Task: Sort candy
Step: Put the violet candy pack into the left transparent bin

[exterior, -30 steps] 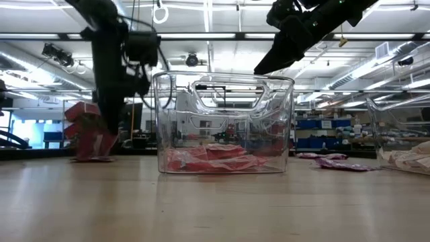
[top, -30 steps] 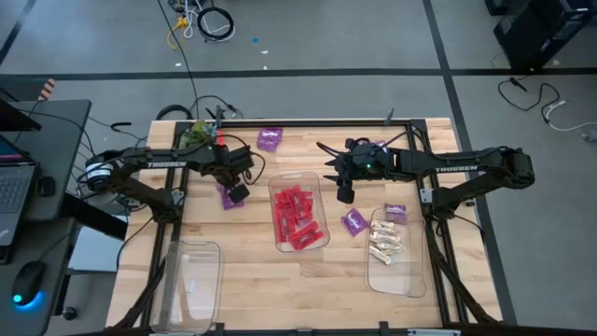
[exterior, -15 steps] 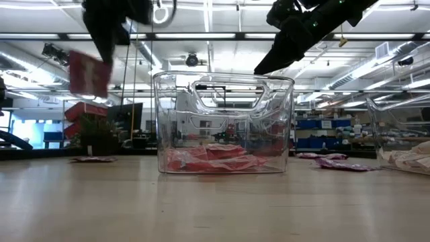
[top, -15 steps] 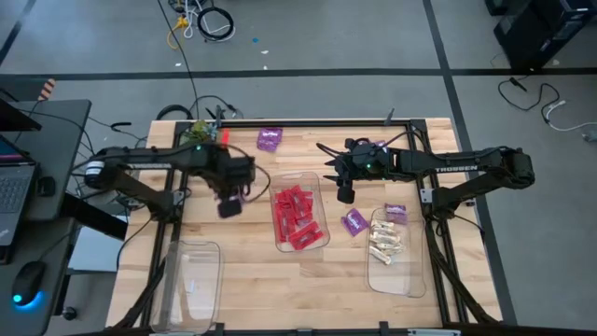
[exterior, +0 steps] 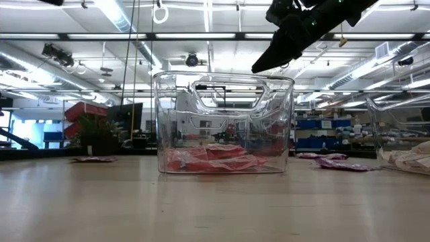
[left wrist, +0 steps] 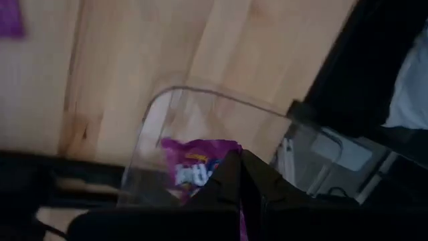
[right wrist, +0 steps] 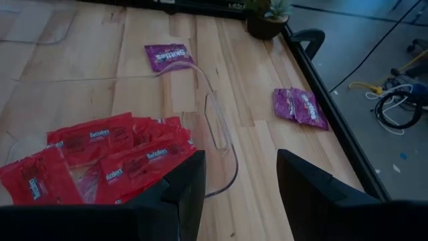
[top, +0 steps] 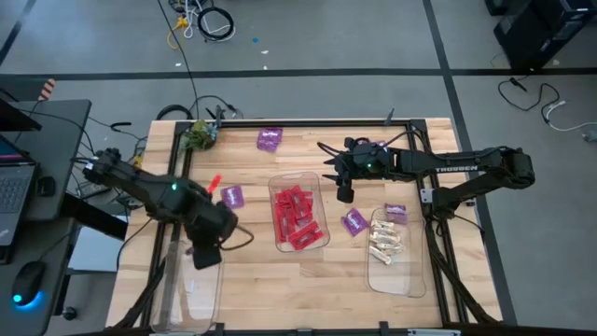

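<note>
Hovering over the empty clear bin (top: 192,280) at the near left corner of the bench (top: 252,280), the left end effector (top: 205,254) is clamped together on a purple packet (left wrist: 195,161), which the left wrist view shows hanging just above that bin's rounded rim. I take this as the delivery step for the purple kind, and the next move seems to call for parting the fingers so the packet drops inside the walls rather than onto the wood. Further along, another purple packet (top: 232,196) lies flat on the bench beside a small red piece (top: 215,182), and a pair of purple ones (top: 269,139) sits near the far edge. The middle bin (top: 298,179), thin glossy plastic with rounded corners, holds a heap of shiny, crinkled red packets (top: 297,217). To its right, the right end effector (top: 344,195) waits above the bench, its fingers apart and holding nothing. Two more purple packets (top: 354,222) lie between it and the right bin (top: 396,280), which carries the whitish-cream wrapped pieces (top: 385,242), small and twisted-looking.
</note>
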`<action>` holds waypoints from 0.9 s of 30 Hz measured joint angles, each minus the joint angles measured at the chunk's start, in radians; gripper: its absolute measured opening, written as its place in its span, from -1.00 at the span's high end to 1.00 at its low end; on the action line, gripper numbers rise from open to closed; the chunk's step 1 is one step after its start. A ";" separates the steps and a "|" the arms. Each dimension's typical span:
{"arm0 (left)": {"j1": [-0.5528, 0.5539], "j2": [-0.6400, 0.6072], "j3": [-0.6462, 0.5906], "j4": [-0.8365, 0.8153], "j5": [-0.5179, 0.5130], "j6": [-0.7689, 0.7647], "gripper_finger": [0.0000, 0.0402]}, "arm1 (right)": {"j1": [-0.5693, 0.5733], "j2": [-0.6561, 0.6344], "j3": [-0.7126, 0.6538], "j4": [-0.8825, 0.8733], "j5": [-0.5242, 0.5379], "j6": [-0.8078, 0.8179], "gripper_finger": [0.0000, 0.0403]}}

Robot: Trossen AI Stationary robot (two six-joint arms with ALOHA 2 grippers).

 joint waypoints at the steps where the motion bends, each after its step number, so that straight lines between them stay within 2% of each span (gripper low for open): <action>1: -0.023 0.001 -0.018 0.003 0.002 -0.032 1.00 | 0.000 0.000 0.000 0.004 0.000 -0.003 0.16; 4: -0.077 0.001 -0.090 0.026 0.013 -0.094 1.00 | 0.000 0.000 0.000 0.013 0.000 -0.005 0.16; 6: -0.093 0.000 -0.165 0.101 0.047 -0.114 1.00 | 0.000 0.000 0.000 0.014 0.000 -0.006 0.16; 12: -0.103 0.000 -0.390 0.319 0.102 -0.128 1.00 | 0.000 0.000 0.000 0.013 0.000 -0.004 0.16; 17: -0.094 0.000 -0.516 0.367 0.090 -0.175 0.99 | 0.000 0.000 0.000 0.013 0.000 -0.004 0.16; 21: -0.084 0.000 -0.526 0.369 0.139 -0.147 0.88 | 0.000 0.000 0.000 0.014 0.000 -0.006 0.16; 27: -0.055 0.000 -0.451 0.333 0.192 -0.141 0.50 | 0.000 0.000 0.000 0.020 0.000 -0.007 0.16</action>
